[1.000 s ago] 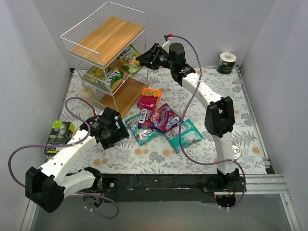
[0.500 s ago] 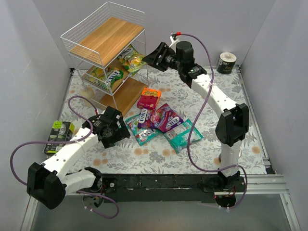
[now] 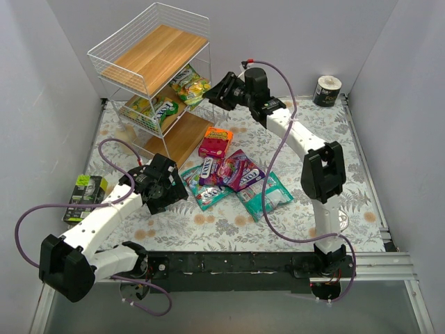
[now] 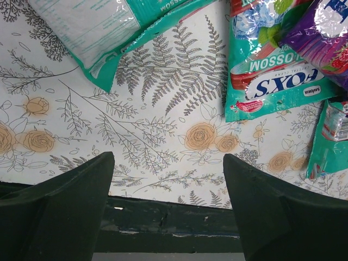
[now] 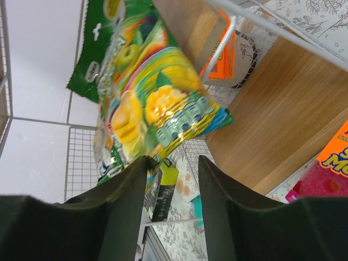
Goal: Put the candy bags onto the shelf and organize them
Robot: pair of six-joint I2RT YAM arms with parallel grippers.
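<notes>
The shelf (image 3: 149, 59) stands at the back left with two yellow-green candy bags (image 3: 189, 83) on its middle tier. My right gripper (image 3: 213, 96) is at that tier's right end. In the right wrist view it (image 5: 173, 159) is open, and the bag's (image 5: 152, 92) lower edge touches the left fingertip. Purple (image 3: 238, 169) and teal (image 3: 268, 197) candy bags lie piled mid-table. My left gripper (image 3: 174, 195) is just left of the pile and open (image 4: 168, 157) over bare cloth, with a teal FOX'S bag (image 4: 272, 76) ahead.
An orange-pink box (image 3: 215, 142) lies between the shelf and the pile. A green-and-black box (image 3: 85, 197) sits at the left edge, and a can (image 3: 326, 90) at the back right. Grey walls close in both sides.
The right gripper pulled back from the middle tier, then came close to it again, and the arm's elbow shifted. The left arm has hardly moved.
</notes>
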